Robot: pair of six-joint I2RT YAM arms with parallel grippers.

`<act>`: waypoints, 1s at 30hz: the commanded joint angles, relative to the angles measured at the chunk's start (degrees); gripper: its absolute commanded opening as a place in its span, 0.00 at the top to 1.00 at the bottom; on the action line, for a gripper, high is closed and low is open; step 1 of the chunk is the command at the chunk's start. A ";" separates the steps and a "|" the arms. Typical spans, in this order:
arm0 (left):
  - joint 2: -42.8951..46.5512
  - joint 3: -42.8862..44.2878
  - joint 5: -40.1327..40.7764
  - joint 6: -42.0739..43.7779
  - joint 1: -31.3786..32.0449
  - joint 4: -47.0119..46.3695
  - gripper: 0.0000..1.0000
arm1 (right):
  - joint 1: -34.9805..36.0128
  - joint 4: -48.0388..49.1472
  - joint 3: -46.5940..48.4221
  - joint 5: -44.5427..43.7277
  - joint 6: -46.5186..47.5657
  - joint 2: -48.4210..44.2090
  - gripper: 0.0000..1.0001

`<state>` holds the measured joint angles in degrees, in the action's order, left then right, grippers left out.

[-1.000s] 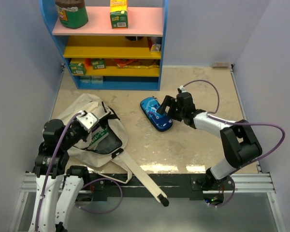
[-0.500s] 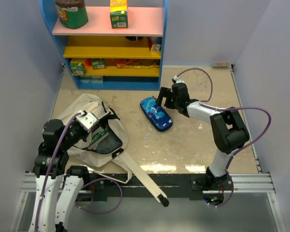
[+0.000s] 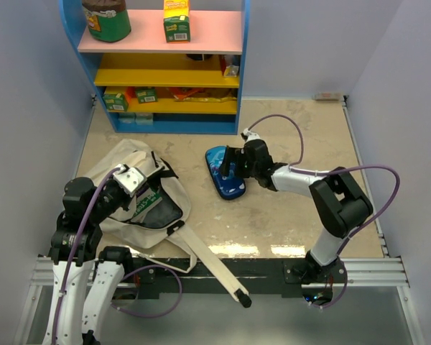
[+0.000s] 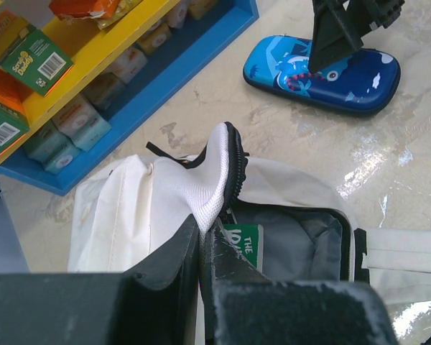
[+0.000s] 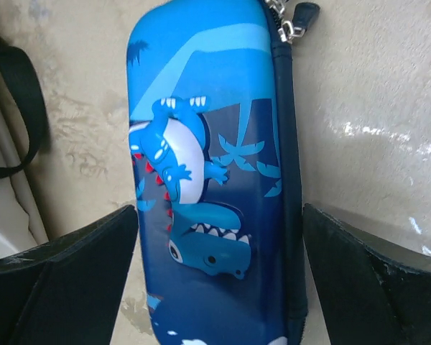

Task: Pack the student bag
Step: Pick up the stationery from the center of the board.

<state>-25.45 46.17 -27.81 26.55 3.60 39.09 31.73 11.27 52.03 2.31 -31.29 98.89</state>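
Right pincer now over the pencil case, bag mouth held up
Top view: the right gripper (image 3: 230,171) has swung in from the far side and now sits over the blue pencil case (image 3: 228,190), its forearm stretched low across the table (image 3: 302,122); the student bag (image 3: 126,159) lies front-left with the left gripper (image 3: 131,180) unmoved on it. Left wrist: the left gripper (image 4: 201,231) is clenched on the student bag (image 4: 129,208) at its mouth rim, propping the opening. Right wrist: the right gripper (image 5: 219,277) is released wide, one finger on each side of the pencil case (image 5: 215,144) and the right one touching it, so a pickup for packing looks near
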 commanded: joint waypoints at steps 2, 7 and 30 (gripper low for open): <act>6.47 2.96 -4.09 -0.53 0.01 -5.52 1.00 | 3.25 -1.68 0.00 -6.86 1.75 -1.87 0.01; 6.20 3.13 -4.44 -0.70 0.01 -5.60 1.00 | 6.24 -6.34 3.34 -15.56 2.90 0.51 0.01; 5.33 3.92 -4.44 -0.53 0.01 -5.87 1.00 | 9.76 3.23 -2.63 -7.23 -6.85 -3.17 0.48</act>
<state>-25.47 46.17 -28.12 26.57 3.60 39.09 41.08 12.88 50.59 -7.51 -36.47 99.46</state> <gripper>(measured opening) 0.079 0.628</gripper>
